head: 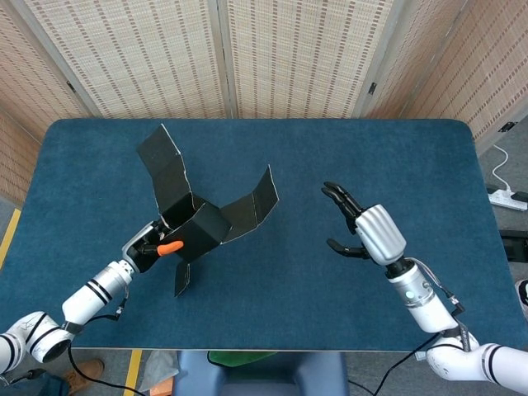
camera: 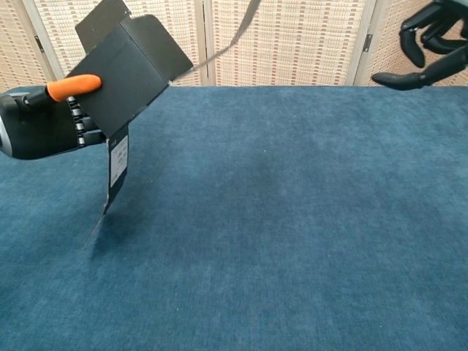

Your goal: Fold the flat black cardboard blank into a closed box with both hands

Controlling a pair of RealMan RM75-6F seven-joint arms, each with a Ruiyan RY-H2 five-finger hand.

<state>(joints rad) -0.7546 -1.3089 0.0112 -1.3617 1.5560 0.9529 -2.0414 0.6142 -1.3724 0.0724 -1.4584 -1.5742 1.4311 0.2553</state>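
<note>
Starting far left: left hand [head: 147, 245] gripping the half-folded black cardboard blank [head: 195, 224] by one wall of its formed middle, orange-tipped thumb [head: 170, 246] laid across the outside panel and the other fingers seemingly tucked behind or inside, though not clear enough to swear to. Whole thing lifted off the blue table [head: 272, 157] and tilted, going by the chest view, where it sits up at top left with one narrow flap [camera: 117, 167] dangling down toward the cloth. Probably held up like that so the loose flaps hang free and can be reached from the other side. Looks like a one-handed carry for now.

Moving right along the blank: a boxy centre already folded up, one long panel [head: 165, 161] sticking out toward the far left, another panel [head: 253, 203] fanning out to the right. So partly formed, nowhere near closed. Lid and end flaps not tucked yet, as far as can be judged.

Over on the right: right hand [head: 367, 229] well apart from the cardboard, hovering above the table, fingers spread and a bit curled, nothing in it, touching nothing. Seems parked clear of the blank, ready to come in for a flap.
</note>
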